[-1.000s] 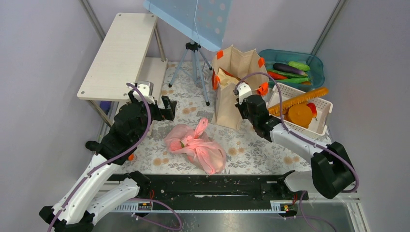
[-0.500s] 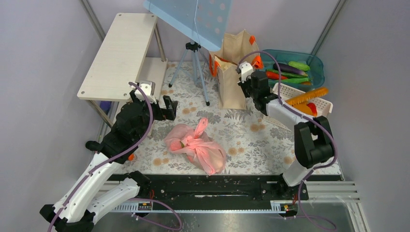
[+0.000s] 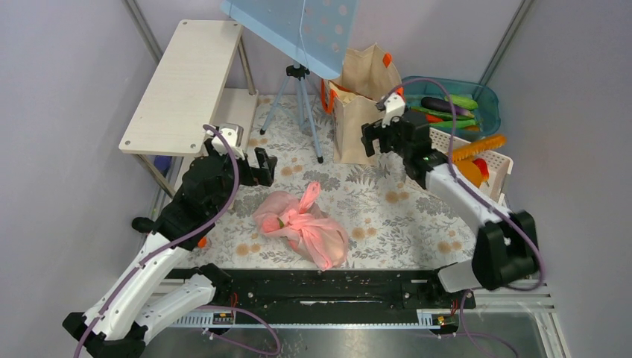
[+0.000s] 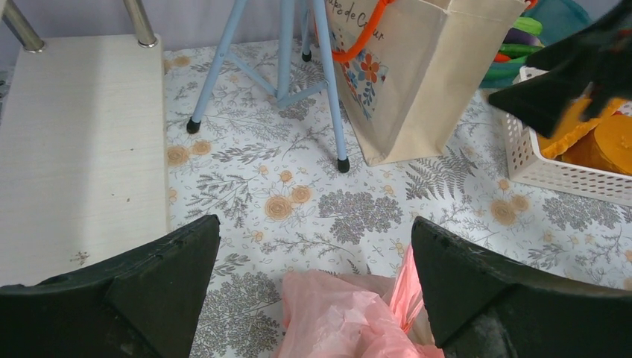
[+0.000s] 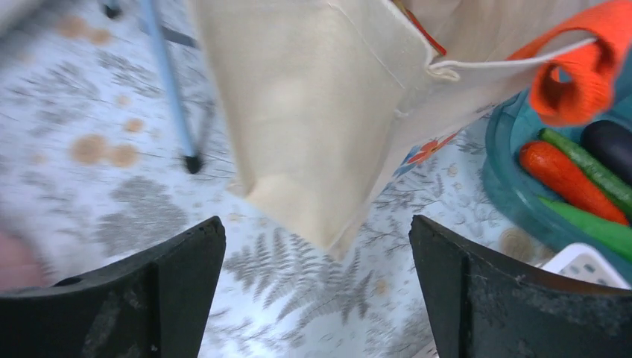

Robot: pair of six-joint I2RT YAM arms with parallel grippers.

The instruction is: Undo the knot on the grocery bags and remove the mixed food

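1. The grocery bag (image 3: 302,227) lies at the lower centre of the top view, on the table (image 3: 387,216).
2. The tote (image 3: 361,104) stands at upper centre, the tripod (image 3: 302,112) just left of it.
3. The shelf (image 3: 186,82) fills the upper left.
4. The tub (image 3: 484,101) sits at upper right, the basket (image 3: 499,175) just below it.
5. The left gripper (image 3: 261,165) is up-left of the grocery bag; the right gripper (image 3: 373,138) is just beside the tote's base.

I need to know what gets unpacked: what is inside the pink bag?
The pink bag is knotted shut. Through its thin plastic only a small red and green bit shows near the left side. Everything else inside is covered.
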